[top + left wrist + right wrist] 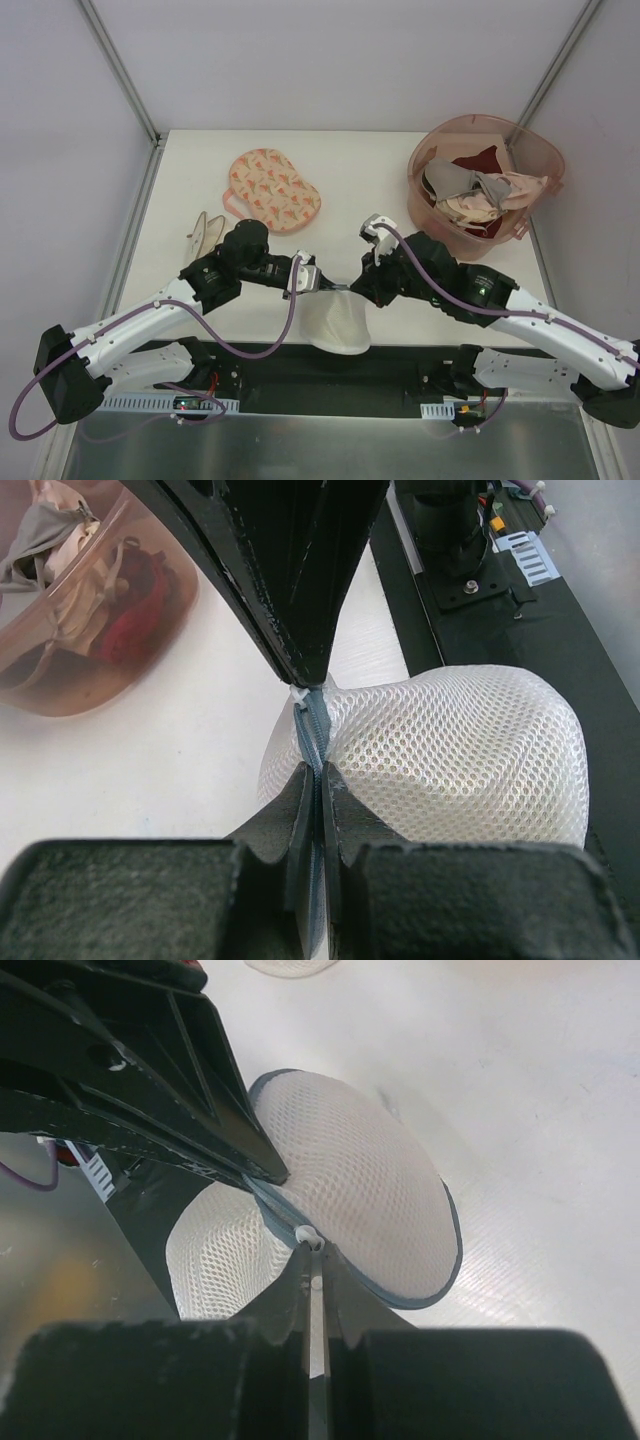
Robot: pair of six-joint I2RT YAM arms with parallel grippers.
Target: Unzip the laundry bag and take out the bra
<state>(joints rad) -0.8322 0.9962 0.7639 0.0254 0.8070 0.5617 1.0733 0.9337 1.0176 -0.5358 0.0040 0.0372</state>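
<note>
The left gripper (318, 805) clamps the bag's (460, 750) zipper rim (308, 730), apparently to anchor it. The right gripper (312, 1260) pinches the pull (309, 1233), likely to draw it open.

Looking like a robotics lab test cell, not a home: being boxed in by plain pale panels and slanting metal struts (120, 70), showing a bare white table (380, 180), a black mounting rail (330, 375) along the near edge, purple cables (250, 345) trailing, and exposed circuit boards (185, 403) glowing.
</note>
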